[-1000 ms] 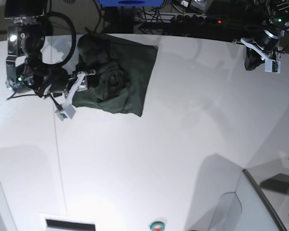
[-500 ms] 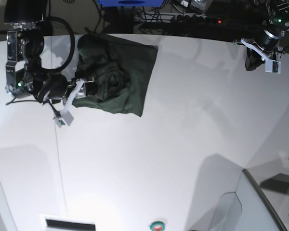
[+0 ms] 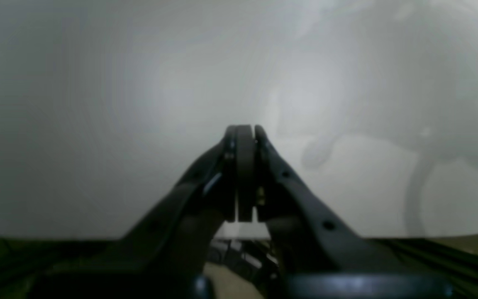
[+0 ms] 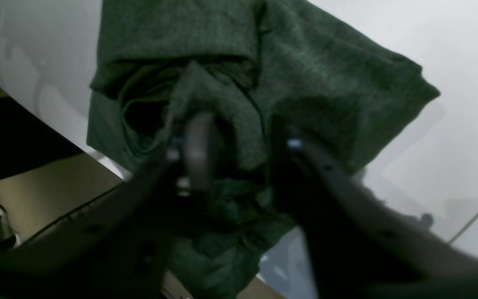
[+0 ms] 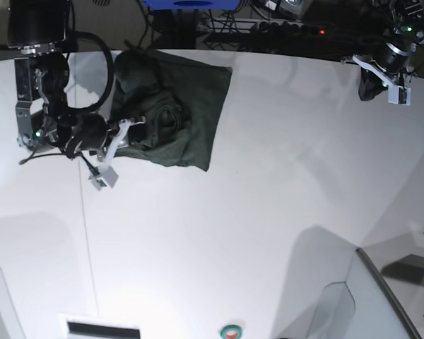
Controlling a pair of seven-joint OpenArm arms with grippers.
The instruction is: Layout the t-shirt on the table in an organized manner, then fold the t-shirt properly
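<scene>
The dark green t-shirt [image 5: 191, 106] lies bunched and partly folded at the far left of the white table [image 5: 268, 212]. My right gripper [image 5: 133, 129] is at the shirt's left front edge. In the right wrist view the right gripper [image 4: 241, 124] is open, its jaws straddling a raised fold of the t-shirt [image 4: 326, 74], with cloth between the fingers [image 4: 197, 153]. My left gripper [image 5: 371, 88] hovers at the far right edge, away from the shirt. In the left wrist view the left gripper [image 3: 245, 131] is shut and empty over the bare table [image 3: 98, 104].
A thin seam line [image 5: 85, 233] runs down the table's left side. A grey tray-like edge [image 5: 381, 296] sits at the front right. A round button [image 5: 231, 330] and a white label [image 5: 99, 328] are at the front edge. Dark equipment stands beyond the far edge.
My right arm has moved toward the front along the shirt's left edge and its gripper now sits lower on the cloth. The left arm has barely moved.
</scene>
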